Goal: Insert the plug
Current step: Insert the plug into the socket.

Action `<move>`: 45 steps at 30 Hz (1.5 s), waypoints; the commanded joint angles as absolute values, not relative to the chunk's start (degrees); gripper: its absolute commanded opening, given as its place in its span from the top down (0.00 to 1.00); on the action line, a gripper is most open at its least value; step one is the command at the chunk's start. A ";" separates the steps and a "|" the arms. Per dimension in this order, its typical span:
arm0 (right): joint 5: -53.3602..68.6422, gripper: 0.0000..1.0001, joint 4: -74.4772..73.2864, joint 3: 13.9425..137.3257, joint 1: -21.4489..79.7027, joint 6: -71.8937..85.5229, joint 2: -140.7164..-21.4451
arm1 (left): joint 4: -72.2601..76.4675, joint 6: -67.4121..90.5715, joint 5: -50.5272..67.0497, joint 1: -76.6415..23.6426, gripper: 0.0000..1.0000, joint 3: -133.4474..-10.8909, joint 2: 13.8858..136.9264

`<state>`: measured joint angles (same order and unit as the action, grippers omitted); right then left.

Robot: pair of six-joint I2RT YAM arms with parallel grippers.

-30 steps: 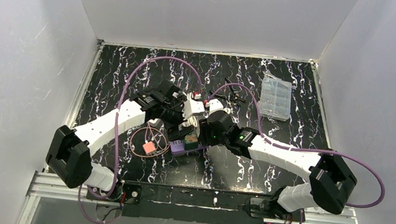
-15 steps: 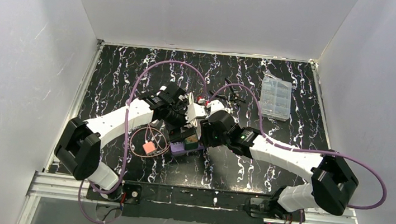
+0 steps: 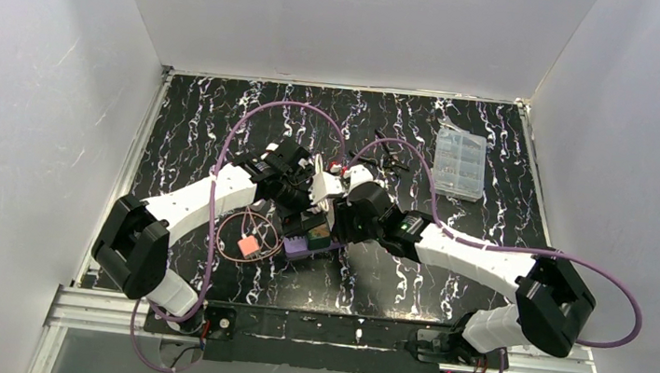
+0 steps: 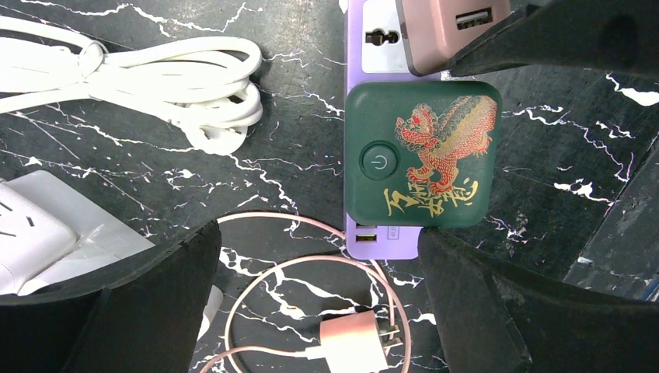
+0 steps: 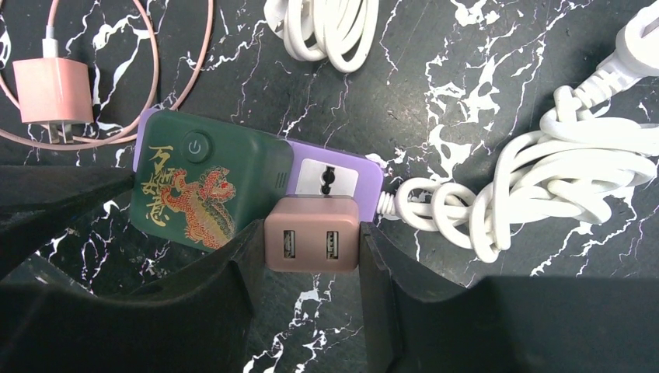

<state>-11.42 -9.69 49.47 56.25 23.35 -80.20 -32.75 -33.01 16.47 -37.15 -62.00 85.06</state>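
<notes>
I'm looking into what is plainly a lab test cell, where bare white panels (image 3: 25, 114) are boxing in a black marbled tabletop (image 3: 185, 123), an aluminium rail (image 3: 87, 314) is running along its near edge, and a clear parts organiser (image 3: 459, 164) is sitting at the back.

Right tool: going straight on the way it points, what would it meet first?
Probably the purple power strip: the pink charger held in the right tool hangs close to its open socket. Depth is unclear.
</notes>
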 commanded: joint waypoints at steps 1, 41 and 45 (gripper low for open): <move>-10.34 0.99 -11.51 47.40 55.95 22.31 -82.56 | -32.52 -34.01 17.05 -37.44 0.04 -63.64 85.07; -12.52 0.99 -15.13 42.13 57.17 23.31 -82.04 | -35.16 -29.54 18.18 -37.35 0.05 -66.46 81.77; -12.33 0.81 -14.37 41.14 57.22 23.72 -80.53 | -35.16 -29.51 18.29 -37.35 0.05 -67.30 83.41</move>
